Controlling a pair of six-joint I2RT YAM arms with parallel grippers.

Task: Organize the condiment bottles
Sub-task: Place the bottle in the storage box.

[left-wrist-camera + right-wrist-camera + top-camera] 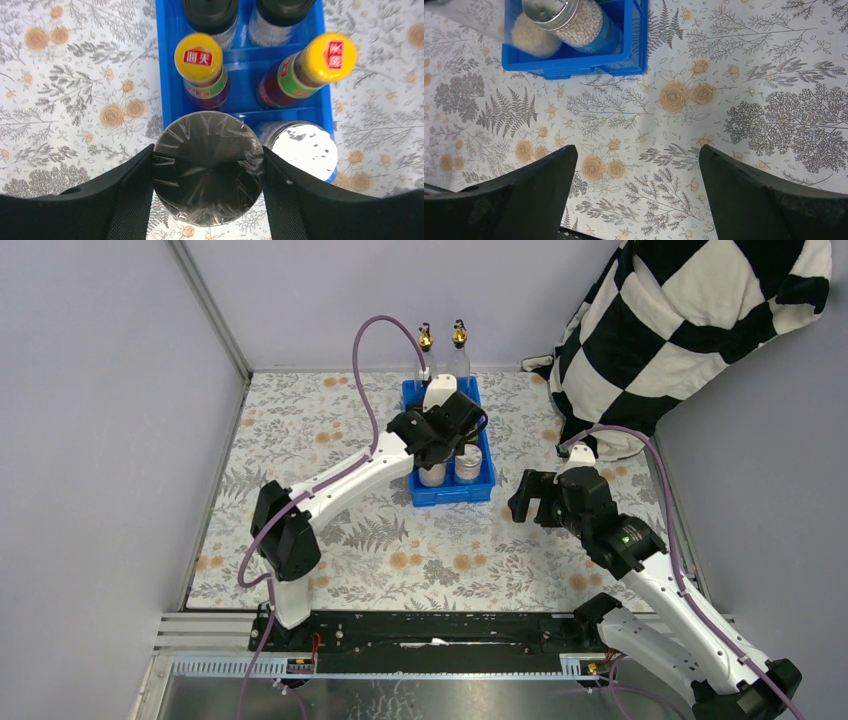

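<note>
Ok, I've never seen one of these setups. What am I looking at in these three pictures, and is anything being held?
These are two robot arms bolted at the near edge of a table with a flowered cover. The wide picture comes from a fixed camera above and behind them. The other two come from a camera on each wrist, so the black shapes at the bottom are that arm's own fingers. On the table sits a blue tray holding two gold-spouted bottles at its far end, two black-capped bottles, two yellow-capped sauce bottles and a silver-lidded jar. The left pincer is closed around a film-wrapped jar at the tray's near end. The right pincer hangs open over the cover, holding nothing.
</note>
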